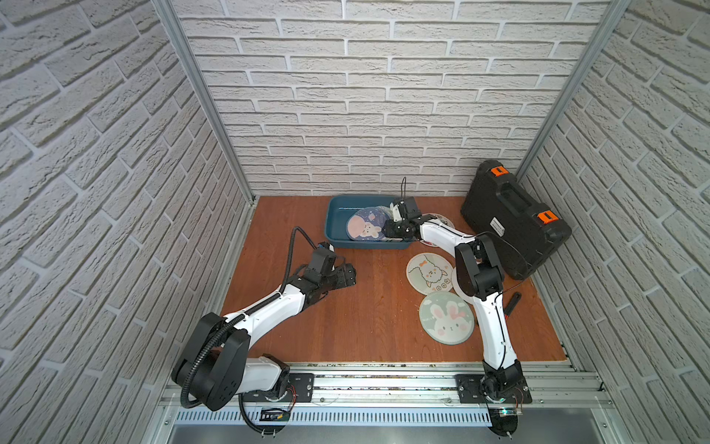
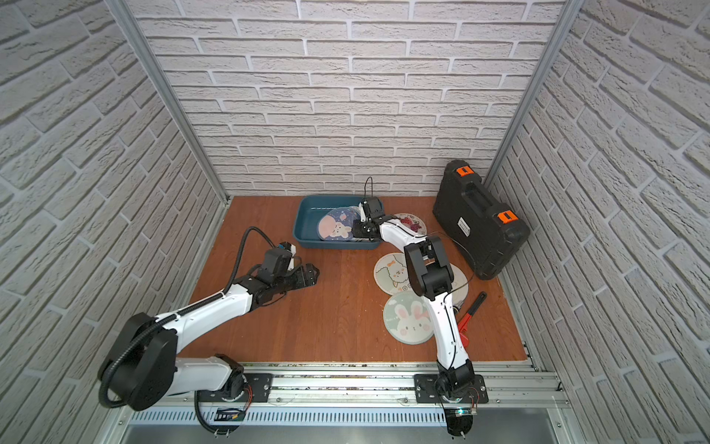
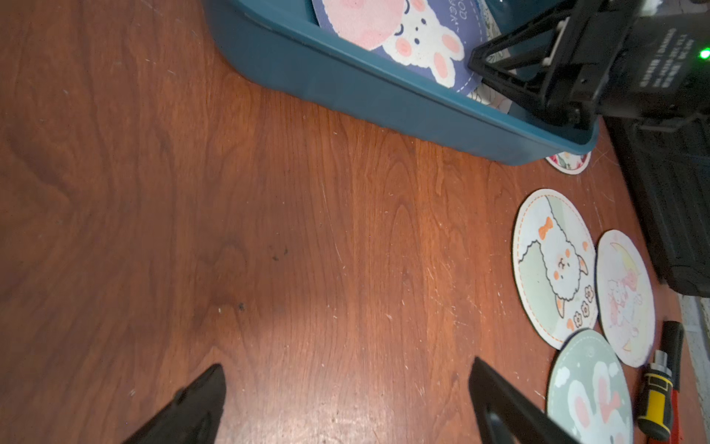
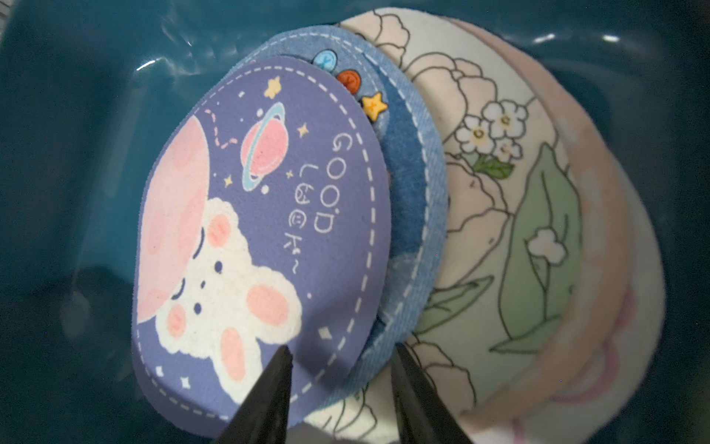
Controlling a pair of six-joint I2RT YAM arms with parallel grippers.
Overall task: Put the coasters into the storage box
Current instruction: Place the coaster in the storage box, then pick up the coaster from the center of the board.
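Record wooden tabletop point(image 1: 365, 307), reddish grain, scuffed. Find black hard case point(image 1: 515, 219) with orange latches at 2 o'clock on it. Find teal storage box point(image 1: 331, 225) at 12 o'clock, near the back wall, holding a fanned stack of coasters: purple bunny coaster point(image 4: 269, 230) uppermost, denim-blue coaster point(image 4: 415, 184) under it, flower-outline coaster point(image 4: 495, 215) and pink ones below.

Count four coasters outside the box: rose coaster point(image 2: 417, 225) just beside its 3 o'clock end; alpaca coaster point(image 1: 429, 275), pale pink coaster point(image 3: 624, 298) and green bunny coaster point(image 1: 447, 317) clustered at 4 o'clock, edges touching.

Place right gripper point(image 4: 343, 348) over the box's 3 o'clock half, jaws partly apart, astride the stack's rim, clamping nothing. Place left gripper point(image 3: 347, 365) at 9 o'clock over bare wood, jaws spread wide, empty.

Note yellow-and-black-handled screwdriver point(image 3: 657, 396) just beside the pale pink coaster.
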